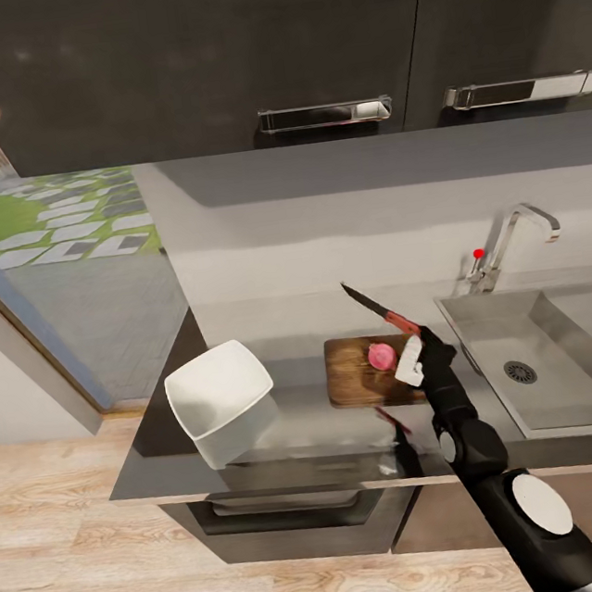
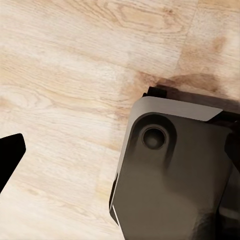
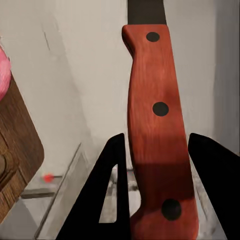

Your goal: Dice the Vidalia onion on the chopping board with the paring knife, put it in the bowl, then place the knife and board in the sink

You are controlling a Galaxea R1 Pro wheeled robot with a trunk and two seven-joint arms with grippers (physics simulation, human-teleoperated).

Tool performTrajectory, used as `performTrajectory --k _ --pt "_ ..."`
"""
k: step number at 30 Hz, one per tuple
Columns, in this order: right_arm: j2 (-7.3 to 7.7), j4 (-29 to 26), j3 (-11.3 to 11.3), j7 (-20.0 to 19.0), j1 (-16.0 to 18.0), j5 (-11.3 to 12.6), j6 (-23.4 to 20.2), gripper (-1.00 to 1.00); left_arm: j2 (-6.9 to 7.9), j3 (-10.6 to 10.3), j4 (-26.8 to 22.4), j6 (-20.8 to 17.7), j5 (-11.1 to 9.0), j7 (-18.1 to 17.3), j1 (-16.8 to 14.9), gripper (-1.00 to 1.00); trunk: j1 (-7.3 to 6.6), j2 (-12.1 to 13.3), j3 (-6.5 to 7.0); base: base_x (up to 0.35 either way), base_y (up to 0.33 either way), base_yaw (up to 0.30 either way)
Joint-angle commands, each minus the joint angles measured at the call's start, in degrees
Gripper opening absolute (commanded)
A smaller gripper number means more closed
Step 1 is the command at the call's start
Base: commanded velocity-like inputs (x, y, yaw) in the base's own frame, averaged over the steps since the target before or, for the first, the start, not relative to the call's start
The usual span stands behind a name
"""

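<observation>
The right gripper [image 1: 414,352] pinches the red handle of the one small dark-bladed paring knife [image 1: 379,310], its blade raised over the single brown wooden chopping board [image 1: 356,380] on the dark grey glossy table [image 1: 167,453]. One small round pinkish-red onion [image 1: 380,355] sits whole on the board. One white squarish bowl [image 1: 218,400] stands near the board. The left gripper's state cannot be told.

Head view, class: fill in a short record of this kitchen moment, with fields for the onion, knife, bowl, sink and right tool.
onion: small pinkish-red round onion, whole, on the brown wooden chopping board
knife: red-handled dark-bladed paring knife, raised above the board, blade pointing up and away
bowl: white squarish bowl on the dark grey glossy countertop, beside the board
sink: rectangular steel sink, nothing seen inside
right tool: gripping the knife handle
</observation>
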State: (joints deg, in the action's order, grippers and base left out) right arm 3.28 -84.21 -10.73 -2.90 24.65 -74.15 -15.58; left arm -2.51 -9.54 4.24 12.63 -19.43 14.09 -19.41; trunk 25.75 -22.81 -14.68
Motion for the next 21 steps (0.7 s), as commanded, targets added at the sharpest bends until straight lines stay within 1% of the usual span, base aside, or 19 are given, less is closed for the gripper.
performTrajectory --k 1,2,3,4,5,6,9,11,17,21 --pt "-0.1 -0.06 -0.2 -0.3 0.05 -3.83 -0.57 -1.0 -0.04 -0.48 0.24 0.38 -0.43 0.06 -0.1 1.0 0.03 -0.11 -0.11 0.0 0.0 0.0" --pt "-0.21 -0.05 -0.21 -0.29 0.05 -5.52 -0.61 -1.0 -0.04 -0.48 0.24 0.38 -0.43 0.06 -0.1 1.0 0.03 -0.11 -0.11 0.0 0.0 0.0" --pt "-0.58 0.0 -0.23 -0.28 0.05 -8.95 -0.66 -1.0 -0.04 -0.5 0.24 0.38 -0.43 0.06 -0.1 1.0 0.03 -0.11 -0.11 0.0 0.0 0.0" --pt "-1.18 0.12 -0.24 -0.28 0.05 -12.04 -0.7 -1.0 -0.04 -0.49 0.24 0.38 -0.43 0.06 -0.1 1.0 0.03 -0.11 -0.11 0.0 0.0 0.0" --pt "-1.94 0.27 -0.25 -0.27 0.05 -14.53 -0.72 -1.0 -0.07 -0.49 0.24 0.38 -0.43 0.06 -0.1 1.0 0.03 -0.11 -0.11 0.0 0.0 0.0" --pt "-2.79 0.45 -0.25 -0.25 0.07 -16.33 -0.74 -1.0 -0.06 -0.49 0.24 0.38 -0.43 0.06 -0.1 1.0 0.03 -0.11 -0.11 0.0 0.0 0.0" --pt "-4.47 0.74 -0.26 -0.26 0.06 -18.63 -0.76 -1.0 -0.06 -0.48 0.24 0.38 -0.43 0.06 -0.1 1.0 0.03 -0.11 -0.11 0.0 0.0 0.0" --pt "-4.92 1.01 -0.26 -0.24 0.05 -19.24 -0.76 -1.0 -0.05 -0.48 0.24 0.38 -0.43 0.06 -0.1 1.0 0.03 -0.11 -0.11 0.0 0.0 0.0" --pt "-5.34 2.98 -0.26 -0.19 0.05 -20.41 -0.83 -1.0 -0.06 -0.49 0.24 0.38 -0.43 0.06 -0.1 1.0 0.03 -0.11 -0.11 0.0 0.0 0.0" --pt "-5.37 4.28 -0.21 -0.18 0.05 -20.57 -0.83 -1.0 -0.05 -0.48 0.24 0.38 -0.43 0.06 -0.1 1.0 0.03 -0.11 -0.11 0.0 0.0 0.0"
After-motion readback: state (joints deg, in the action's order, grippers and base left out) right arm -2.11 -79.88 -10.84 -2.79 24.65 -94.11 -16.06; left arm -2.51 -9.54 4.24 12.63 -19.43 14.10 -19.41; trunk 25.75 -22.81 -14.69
